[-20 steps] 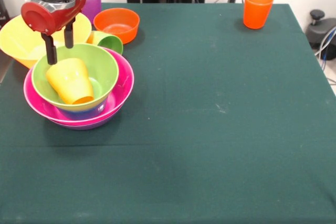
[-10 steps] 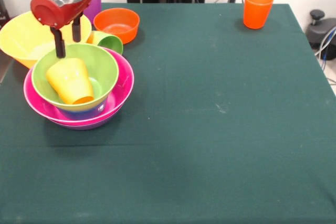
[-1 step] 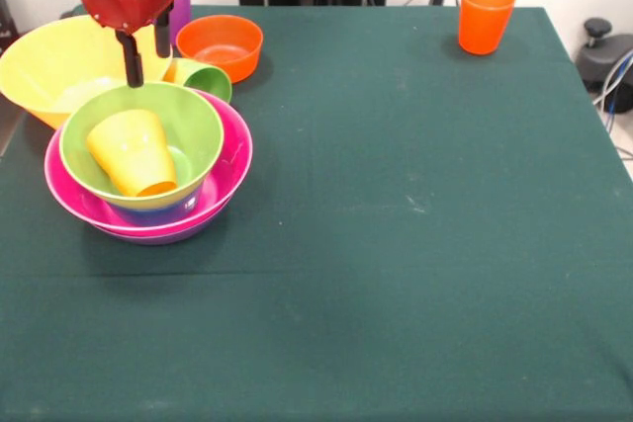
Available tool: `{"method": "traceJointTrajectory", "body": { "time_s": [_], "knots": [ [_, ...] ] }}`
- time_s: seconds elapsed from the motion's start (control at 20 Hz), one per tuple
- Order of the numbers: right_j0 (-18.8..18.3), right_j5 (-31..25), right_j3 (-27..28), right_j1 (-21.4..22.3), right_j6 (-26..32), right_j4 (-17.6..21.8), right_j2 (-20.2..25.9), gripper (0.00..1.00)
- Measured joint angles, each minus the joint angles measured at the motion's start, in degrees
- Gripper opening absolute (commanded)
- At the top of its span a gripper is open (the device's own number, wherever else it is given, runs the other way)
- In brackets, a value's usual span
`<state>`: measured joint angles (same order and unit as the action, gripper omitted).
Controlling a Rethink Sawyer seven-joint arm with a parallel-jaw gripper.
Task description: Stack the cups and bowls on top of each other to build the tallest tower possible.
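The tower stands at the left: a light green bowl (image 3: 188, 126) nested over a blue bowl (image 3: 158, 212), inside a pink bowl (image 3: 229, 160), with a purple bowl (image 3: 163, 236) at the bottom. A yellow-orange cup (image 3: 131, 152) lies tilted inside the green bowl. My gripper (image 3: 145, 54) hangs open above the tower's far rim, holding nothing. A large yellow bowl (image 3: 45, 66), an orange bowl (image 3: 220, 44) and a light green cup (image 3: 206, 78) lying on its side sit behind the tower. A purple cup (image 3: 180, 9) is partly hidden behind my gripper. An orange cup (image 3: 486, 17) stands upright far right.
The table (image 3: 396, 244) is covered in dark green cloth. A black device (image 3: 605, 51) with cables sits beyond the table's right edge. The yellow bowl reaches the table's left edge.
My open gripper has risen and shifted right, away from the yellow-orange cup, which stays lying in the green bowl. Nothing else has moved.
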<state>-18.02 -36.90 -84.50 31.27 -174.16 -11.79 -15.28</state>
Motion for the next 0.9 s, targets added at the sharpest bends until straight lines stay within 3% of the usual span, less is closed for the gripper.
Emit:
{"method": "traceJointTrajectory", "body": {
  "time_s": [0.45, 0.9],
  "knots": [
    [-1.3, 0.5, -4.3, 2.3, 0.6, 1.6, 1.8, 1.0],
    [-6.8, 4.2, -9.1, 4.5, 4.6, 10.7, 8.3, 1.0]
  ]
}}
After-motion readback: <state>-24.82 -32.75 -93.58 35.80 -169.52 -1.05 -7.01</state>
